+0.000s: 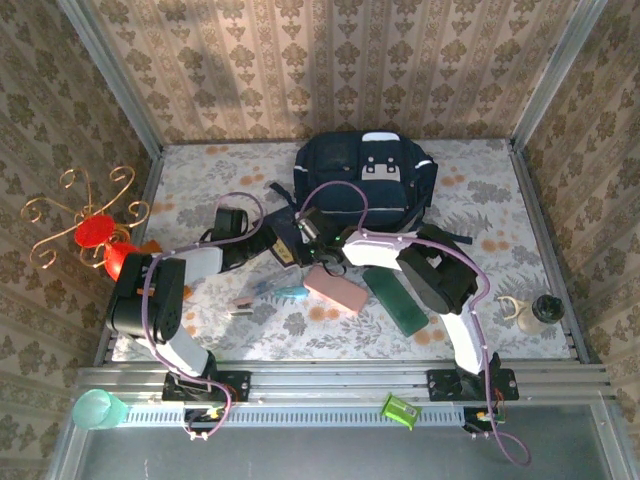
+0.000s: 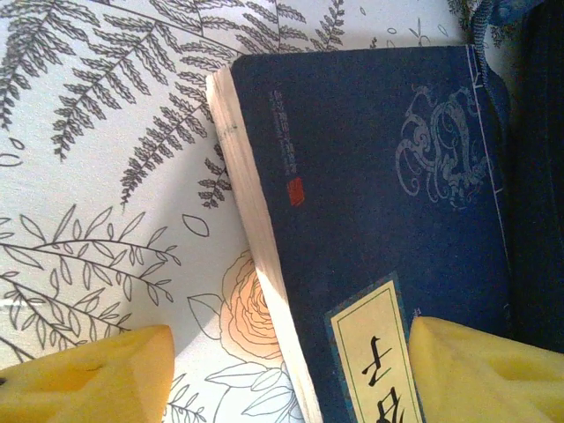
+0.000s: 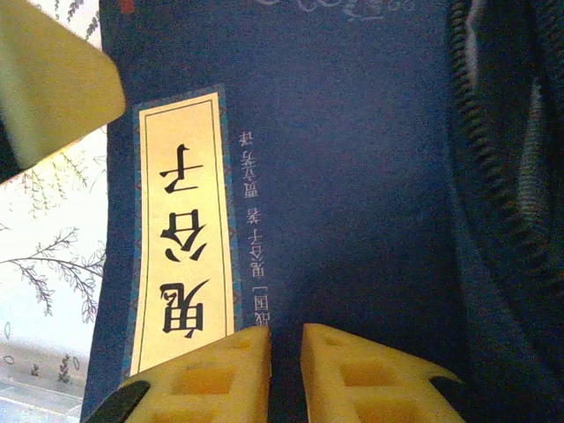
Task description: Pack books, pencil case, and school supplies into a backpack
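Thin dark navy rectangular book [image 2: 379,194]: cream page edge, silver scroll ornament, small red stamp noted. Cream paper label [image 3: 181,233] printed in black characters, bordered in patterned teal. White tablecloth [image 2: 106,176] printed with grey ferns, orange roses. Large navy fabric backpack [image 1: 365,175] marked by grey-white patches. Pale pink oblong case [image 1: 335,290] recorded. Beige damask wallpaper [image 1: 330,60] striped.

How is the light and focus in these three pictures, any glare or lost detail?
Top view: sun streaks the back wall and the backpack is so dark its folds barely read. Left wrist view: the tablecloth is nearly washed out, yet the navy book is sharp. Right wrist view: the book's yellow label is crisp; the backpack zip is slightly soft.
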You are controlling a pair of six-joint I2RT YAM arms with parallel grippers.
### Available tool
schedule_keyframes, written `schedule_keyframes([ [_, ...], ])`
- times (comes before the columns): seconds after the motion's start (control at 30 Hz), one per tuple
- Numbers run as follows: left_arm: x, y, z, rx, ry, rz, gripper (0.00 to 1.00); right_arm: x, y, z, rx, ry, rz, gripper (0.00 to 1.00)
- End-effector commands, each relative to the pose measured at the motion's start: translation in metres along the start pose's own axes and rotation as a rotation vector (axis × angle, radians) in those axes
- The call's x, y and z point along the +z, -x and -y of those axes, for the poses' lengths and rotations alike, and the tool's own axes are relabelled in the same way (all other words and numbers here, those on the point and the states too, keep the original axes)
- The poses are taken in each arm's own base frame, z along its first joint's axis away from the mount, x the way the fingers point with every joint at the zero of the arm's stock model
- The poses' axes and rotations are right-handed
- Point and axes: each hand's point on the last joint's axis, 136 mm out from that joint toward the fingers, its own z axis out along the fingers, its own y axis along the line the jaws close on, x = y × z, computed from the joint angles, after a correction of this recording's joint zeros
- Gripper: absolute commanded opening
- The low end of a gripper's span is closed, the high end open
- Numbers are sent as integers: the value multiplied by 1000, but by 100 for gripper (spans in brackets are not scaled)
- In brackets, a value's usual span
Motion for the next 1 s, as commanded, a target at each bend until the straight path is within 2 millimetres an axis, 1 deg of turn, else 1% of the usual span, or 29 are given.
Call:
schedule_keyframes([
  [0.0,10,-5,29,14,-119,-21,66,10,-13,-1,47,27,-55,20],
  [0.17,15,-4,44,40,-147,-27,57,11,-17,-2,63,43,-63,20],
  [0.3,19,-4,49,50,-147,-30,49,11,-18,-1,66,47,-65,20],
  [0.4,22,-5,48,68,-124,-29,41,12,-20,0,74,52,-67,19],
  [0.5,23,-4,44,80,-93,-22,31,12,-20,0,77,56,-68,19],
  [0.7,21,-1,38,108,-53,-1,12,10,-18,1,78,61,-64,19],
  [0.83,12,9,40,150,-33,29,7,-1,-9,1,72,70,-45,22],
  [0.93,0,22,47,193,-41,70,0,-23,8,-3,66,103,-11,29],
  [0.97,-6,28,51,206,-53,90,0,-35,17,-4,59,117,10,31],
])
